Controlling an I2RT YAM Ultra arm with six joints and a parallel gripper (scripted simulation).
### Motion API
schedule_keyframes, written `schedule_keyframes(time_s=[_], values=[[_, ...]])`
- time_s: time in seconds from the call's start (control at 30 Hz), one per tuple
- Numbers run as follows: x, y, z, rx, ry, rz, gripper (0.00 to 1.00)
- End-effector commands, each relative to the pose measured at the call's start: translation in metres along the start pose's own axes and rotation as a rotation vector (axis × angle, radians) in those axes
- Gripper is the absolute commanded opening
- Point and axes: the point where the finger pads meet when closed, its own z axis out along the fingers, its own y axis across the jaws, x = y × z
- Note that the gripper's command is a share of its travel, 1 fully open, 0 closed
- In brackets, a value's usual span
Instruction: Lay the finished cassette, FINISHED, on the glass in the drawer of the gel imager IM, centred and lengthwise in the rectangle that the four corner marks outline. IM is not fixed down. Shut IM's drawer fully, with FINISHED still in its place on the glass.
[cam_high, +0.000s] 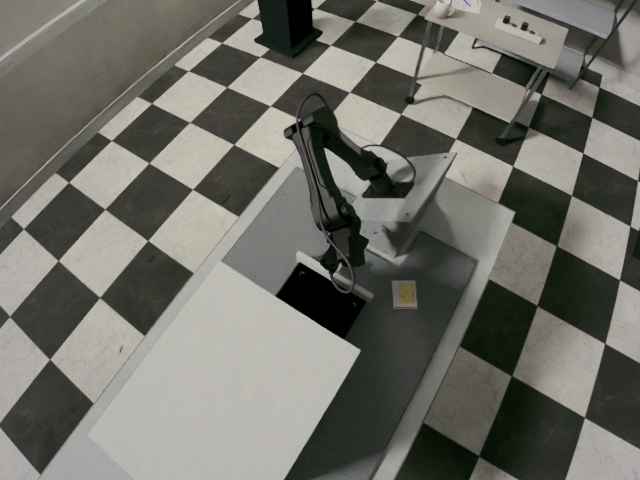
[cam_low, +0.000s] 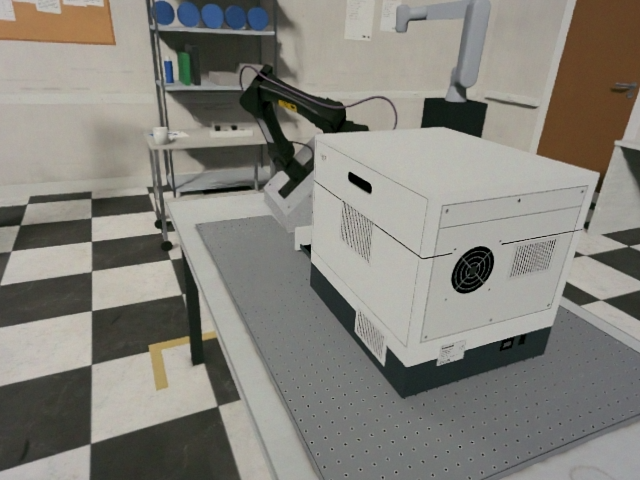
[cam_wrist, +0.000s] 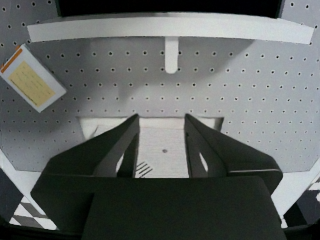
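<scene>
The cassette FINISHED (cam_high: 404, 294) is a small white card with a yellow middle. It lies flat on the perforated grey plate to the right of the drawer, and shows at the upper left of the wrist view (cam_wrist: 32, 84). The white gel imager IM (cam_high: 227, 377) (cam_low: 439, 242) has its drawer pulled out, so the dark glass (cam_high: 320, 299) with white corner marks is bare. My gripper (cam_high: 336, 268) (cam_wrist: 161, 120) is partly open and empty. It hovers just outside the drawer's white front panel (cam_wrist: 170, 30), facing its small handle (cam_wrist: 171, 55). The exterior view has my fingers hidden behind IM.
My arm's white wedge-shaped mount (cam_high: 408, 201) stands on the table behind the gripper. A wheeled cart (cam_high: 491, 51) and a black pedestal (cam_high: 287, 23) stand on the checkered floor beyond the table.
</scene>
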Motion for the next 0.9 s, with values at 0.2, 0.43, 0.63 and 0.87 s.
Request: schedule_keyframes(time_s=[0.2, 0.43, 0.63, 0.87], values=[[-0.008, 0.0, -0.012, 0.004, -0.039, 0.01, 0.35], [-0.008, 0.0, -0.012, 0.004, -0.039, 0.01, 0.35], [0.001, 0.0, 0.019, 0.019, -0.002, -0.011, 0.35], [0.002, 0.0, 0.054, 0.018, -0.001, -0.012, 0.35]])
